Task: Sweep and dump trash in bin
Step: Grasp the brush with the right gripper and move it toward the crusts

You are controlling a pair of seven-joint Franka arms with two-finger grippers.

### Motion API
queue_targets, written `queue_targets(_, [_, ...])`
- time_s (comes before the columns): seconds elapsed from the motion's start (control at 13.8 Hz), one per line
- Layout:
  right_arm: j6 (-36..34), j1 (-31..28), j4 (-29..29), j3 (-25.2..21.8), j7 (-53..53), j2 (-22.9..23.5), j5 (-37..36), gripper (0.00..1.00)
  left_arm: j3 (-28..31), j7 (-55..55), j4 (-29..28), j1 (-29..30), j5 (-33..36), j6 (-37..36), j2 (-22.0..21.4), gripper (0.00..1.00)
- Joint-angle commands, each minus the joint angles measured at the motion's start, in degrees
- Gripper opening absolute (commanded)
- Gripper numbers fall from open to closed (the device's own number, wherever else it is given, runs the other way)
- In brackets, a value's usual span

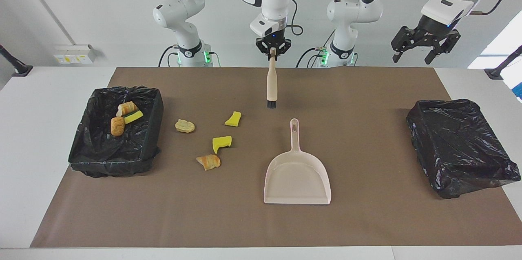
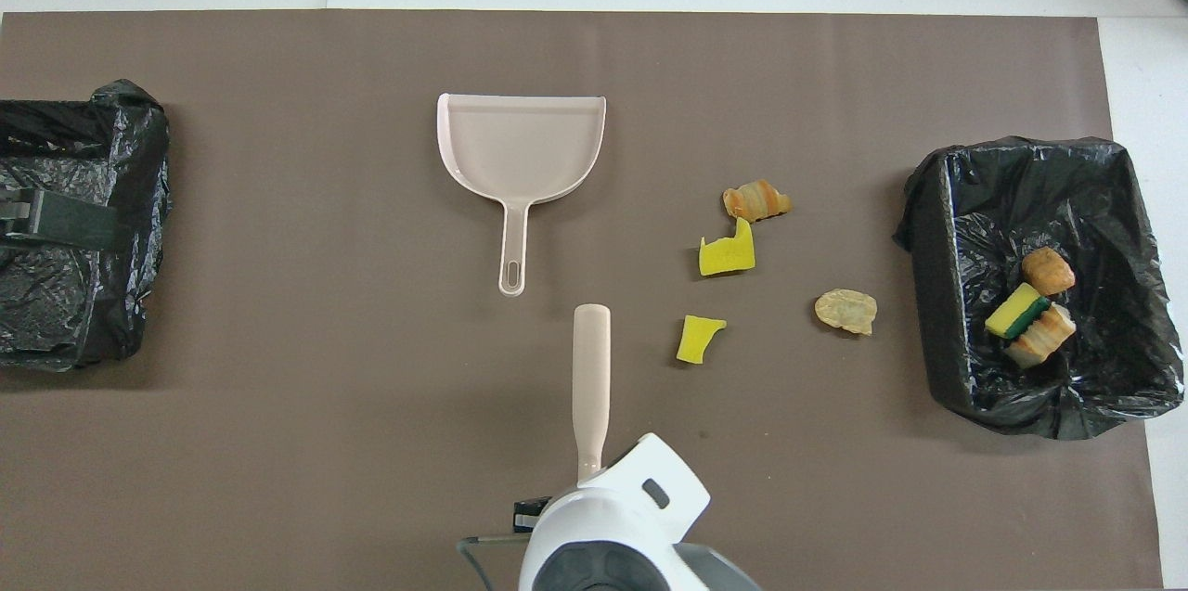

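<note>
- The right end effector (image 1: 273, 50) gripped the hand brush (image 1: 271, 88) above the surface (image 1: 367, 88).
- The left end effector (image 1: 424, 50) hung open over a lined bin (image 1: 461, 145).
- Four pieces of trash (image 1: 222, 142) lay beside the dustpan (image 1: 297, 176); three sat in the other bin (image 1: 114, 158).

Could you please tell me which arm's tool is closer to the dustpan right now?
The right. The right tool, shut on the hand brush, is raised over the mat just robot-side of the dustpan handle. The left tool waits open, raised over the black bin at its own end.
</note>
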Motion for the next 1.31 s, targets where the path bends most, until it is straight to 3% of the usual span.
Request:
queue_targets(0.0, [-1.81, -7.53, -0.33, 0.37, -8.10, -2.09, 1.33, 0.00, -0.08, 0.39, 0.66, 0.28, 0.49, -1.23, -0.16, 1.00])
queue_targets(0.22, [-5.67, -17.90, 0.28, 0.46, -15.40, -1.66, 0.98, 0.00, -0.08, 0.39, 0.66, 0.28, 0.49, -1.23, -0.16, 1.00])
queue_targets(0.58, [-10.86, -28.73, -3.13, 0.37, -21.38, -2.01, -6.75, 0.00, -0.08, 0.39, 0.66, 0.28, 0.49, -1.23, -0.16, 1.00])
queue_targets(0.73, [-9.56, -29.27, -8.56, 0.37, -21.92, -4.46, -9.12, 0.00, -0.08, 0.39, 0.66, 0.28, 0.49, -1.23, -0.16, 1.00])
queue_targets(0.94, [-5.62, -35.58, -14.19, 0.37, -26.38, -6.22, -10.27, 0.00, -0.08, 0.39, 0.66, 0.28, 0.49, -1.23, -0.16, 1.00])
queue_targets(1.09, [0.17, -36.21, -19.64, 0.37, -27.72, -8.33, -11.23, 0.00, -0.08, 0.39, 0.66, 0.28, 0.49, -1.23, -0.16, 1.00])
queue_targets(1.23, [2.31, -36.22, -21.42, 0.46, -27.90, -8.78, -11.24, 0.00, -0.08, 0.39, 0.66, 0.28, 0.49, -1.23, -0.16, 1.00])
